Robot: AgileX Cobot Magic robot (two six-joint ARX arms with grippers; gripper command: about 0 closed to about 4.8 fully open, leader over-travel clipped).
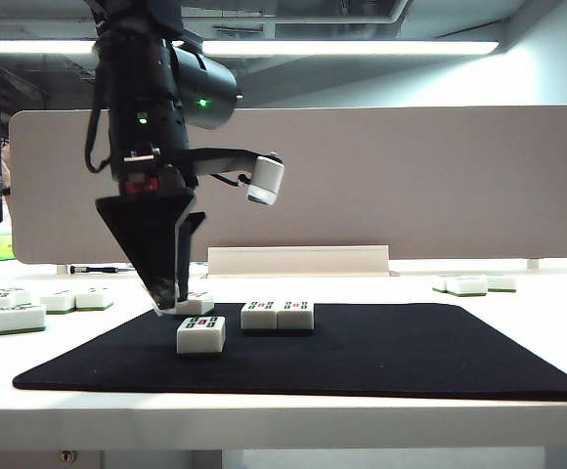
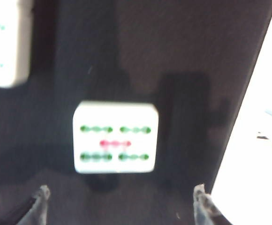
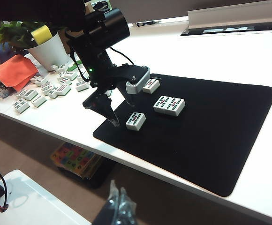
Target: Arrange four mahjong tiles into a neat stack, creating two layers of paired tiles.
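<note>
Four mahjong tiles lie face up in one layer on the black mat (image 1: 411,362); no stack is in view. Two touch as a pair (image 1: 278,315) (image 3: 169,105). One single tile (image 1: 201,334) (image 3: 136,120) lies nearer the front, another (image 1: 197,303) (image 3: 151,85) further back. My left gripper (image 1: 171,301) (image 2: 121,197) points down over the mat's left part, open wide. A single tile (image 2: 116,137) lies just below its fingertips (image 2: 41,197), centred between them. My right gripper (image 3: 119,201) hangs off the table's front edge, shut on nothing.
Spare tiles lie on the white table left of the mat (image 1: 20,318) and at the back right (image 1: 469,284). A beige divider board (image 1: 362,176) closes the back. A white plant pot (image 3: 51,49) and an orange cloth (image 3: 14,70) stand beyond the spare tiles.
</note>
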